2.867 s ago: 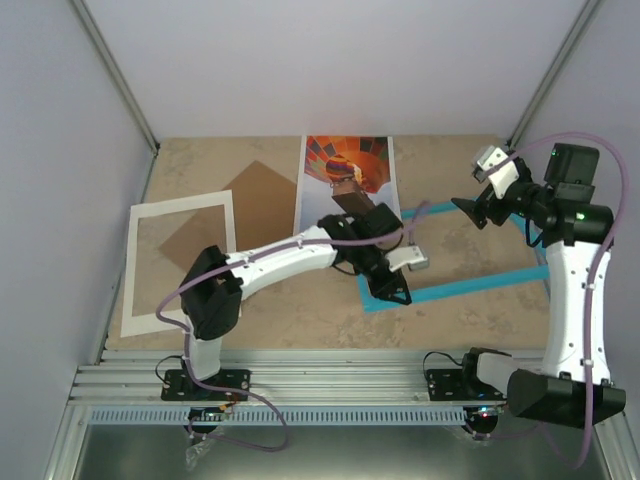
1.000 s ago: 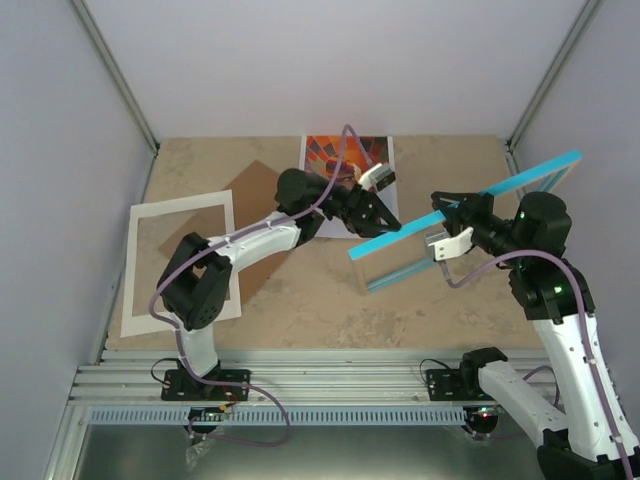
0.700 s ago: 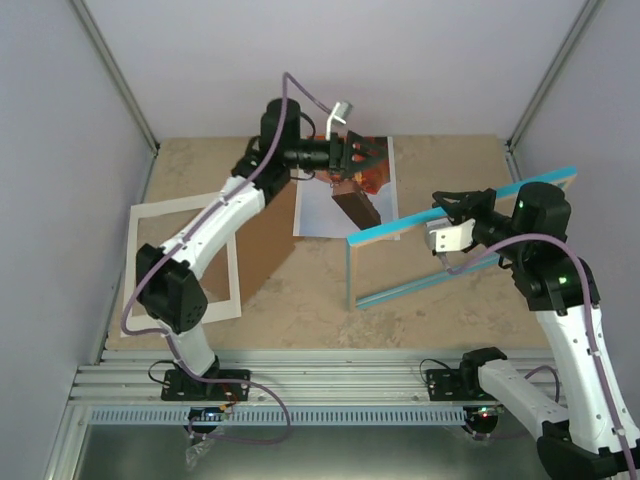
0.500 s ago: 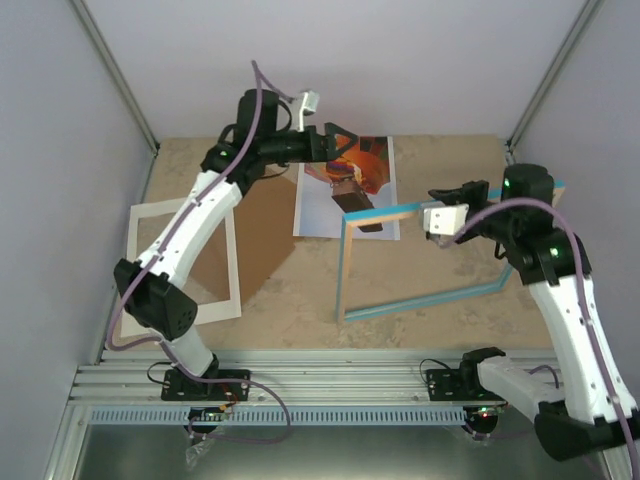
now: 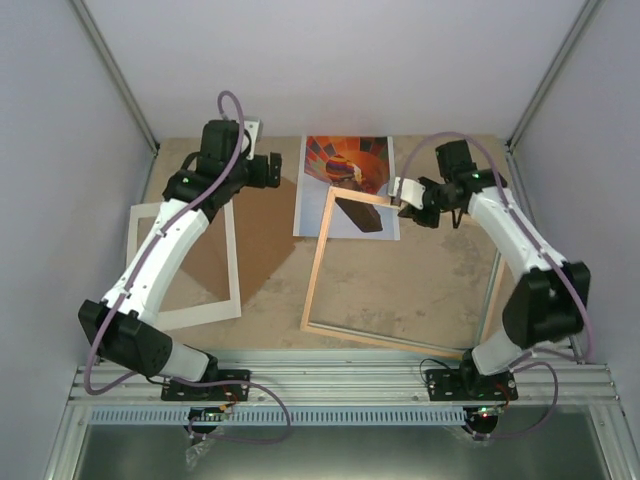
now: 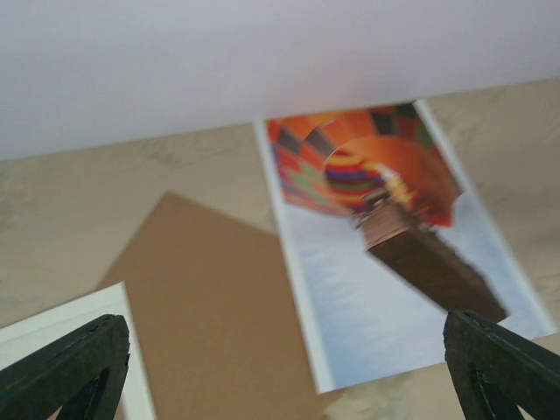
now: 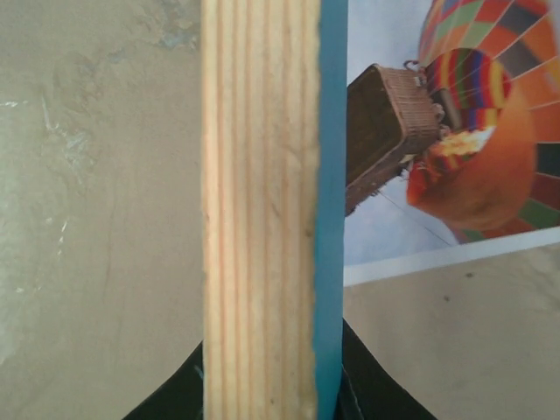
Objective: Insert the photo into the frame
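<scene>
The frame [image 5: 318, 262] is held bare-wood face up over the right half of the table. Its far rim [image 7: 258, 219] crosses the lower part of the photo [image 5: 345, 165]. My right gripper [image 5: 405, 200] is shut on that far rim, and its dark fingers [image 7: 367, 389] show on both sides of the wood. The photo [image 6: 385, 236] lies face up at the back, its balloon basket [image 5: 360, 215] showing through the pane. My left gripper [image 5: 268, 172] hovers open and empty to the left of the photo, above the brown board, with its fingertips [image 6: 79, 359] wide apart.
A brown backing board [image 5: 265, 235] lies left of the photo, partly under a white cardboard mat [image 5: 150, 215] at the table's left. Grey walls close in the back and both sides. A metal rail runs along the near edge.
The right arm has turned the frame from turquoise side up to wood side up and lowered it toward the table. The left gripper has opened and swung back and to the left, away from the frame.
</scene>
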Tool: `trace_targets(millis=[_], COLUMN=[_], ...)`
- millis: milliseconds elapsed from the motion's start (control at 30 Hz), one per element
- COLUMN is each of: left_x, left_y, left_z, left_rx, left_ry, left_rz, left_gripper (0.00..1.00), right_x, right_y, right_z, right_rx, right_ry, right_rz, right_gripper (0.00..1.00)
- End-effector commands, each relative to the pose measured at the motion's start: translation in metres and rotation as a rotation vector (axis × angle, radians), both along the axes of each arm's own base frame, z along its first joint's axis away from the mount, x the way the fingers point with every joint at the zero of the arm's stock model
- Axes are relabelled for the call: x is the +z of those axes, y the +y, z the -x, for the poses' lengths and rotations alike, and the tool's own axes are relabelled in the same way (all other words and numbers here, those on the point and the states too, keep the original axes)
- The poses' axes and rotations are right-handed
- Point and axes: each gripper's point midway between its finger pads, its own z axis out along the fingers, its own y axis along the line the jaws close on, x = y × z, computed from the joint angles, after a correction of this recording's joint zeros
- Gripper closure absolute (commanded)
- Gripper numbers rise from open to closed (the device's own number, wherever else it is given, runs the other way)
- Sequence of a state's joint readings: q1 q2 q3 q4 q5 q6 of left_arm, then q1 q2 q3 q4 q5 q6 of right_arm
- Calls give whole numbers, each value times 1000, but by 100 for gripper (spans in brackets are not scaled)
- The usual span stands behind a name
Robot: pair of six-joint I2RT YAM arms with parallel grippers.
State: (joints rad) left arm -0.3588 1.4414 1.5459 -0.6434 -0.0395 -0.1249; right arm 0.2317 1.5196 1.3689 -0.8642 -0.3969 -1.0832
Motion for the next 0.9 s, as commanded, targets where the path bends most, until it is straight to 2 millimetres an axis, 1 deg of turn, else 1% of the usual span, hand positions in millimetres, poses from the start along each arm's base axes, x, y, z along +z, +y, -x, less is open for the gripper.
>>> trace_targets(millis=[0, 100, 267, 367, 400, 433, 467, 567, 700, 800, 867], left_x=[-33, -54, -94, -116, -123, -131, -138, -156, -175, -185, -189], left_y=[35, 50, 73, 77, 78, 79, 79, 82, 87, 89, 88], left_z=[4, 5, 8, 12, 13, 14, 15, 19, 23, 28, 33], left_rx=[69, 88, 101, 78, 73, 64, 53, 25, 8, -12, -27], left_ry=[37, 81, 169, 223, 241, 260, 278, 312, 357, 391, 407], left_rz=[-190, -205, -231, -223, -226, -230, -236, -271, -301, -309, -313], left_gripper=[1, 0, 1, 1, 1, 1, 1, 1, 1, 1, 1], right_x=[-15, -40, -83, -106, -110, -117, -129, -147, -164, -171, -170], right_y=[27, 41, 61, 71, 75, 78, 81, 88, 93, 94, 95], right_z=[-40, -65, -100, -116, -123, -127, -130, -140, -151, -155, -156], right_rx=[-32, -26, 3, 28, 36, 45, 51, 68, 72, 83, 88], right_ry=[83, 113, 144, 150, 141, 140, 147, 147, 156, 140, 130], right_rz=[-123, -125, -92, -61, -52, -40, -25, 0, 15, 32, 34], right_gripper=[99, 99, 97, 96, 96, 96, 96, 96, 93, 87, 80])
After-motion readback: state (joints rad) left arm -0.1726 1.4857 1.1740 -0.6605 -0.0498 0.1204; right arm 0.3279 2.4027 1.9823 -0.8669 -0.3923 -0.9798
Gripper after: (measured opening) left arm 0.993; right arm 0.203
